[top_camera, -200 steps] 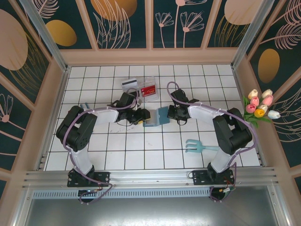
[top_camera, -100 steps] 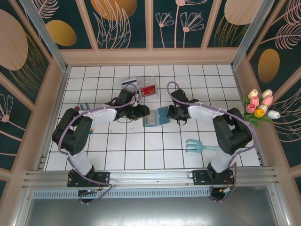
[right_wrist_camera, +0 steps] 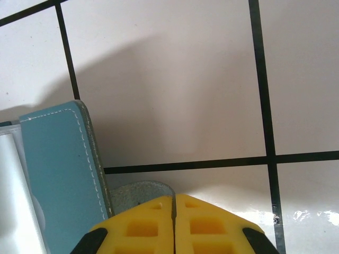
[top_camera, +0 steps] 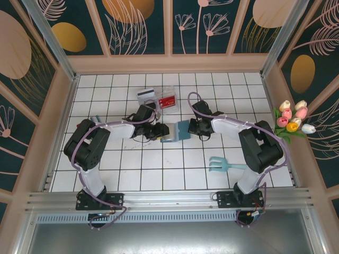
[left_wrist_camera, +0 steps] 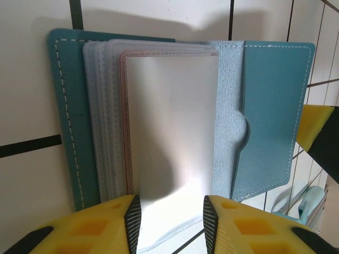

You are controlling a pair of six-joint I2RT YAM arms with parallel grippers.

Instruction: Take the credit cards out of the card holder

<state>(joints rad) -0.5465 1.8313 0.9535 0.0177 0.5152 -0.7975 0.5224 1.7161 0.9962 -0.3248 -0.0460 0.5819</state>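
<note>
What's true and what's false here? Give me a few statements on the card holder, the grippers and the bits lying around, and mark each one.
1. The card holder lies open. True.
2. The right gripper is open. False: its fingers are pressed together.
3. The left gripper is open, with the holder's clear sleeves between its fingers. True.
4. A red card lies farther back than the holder. True.
5. The fork toy lies inside the holder. False: it lies on its own, well apart.
</note>
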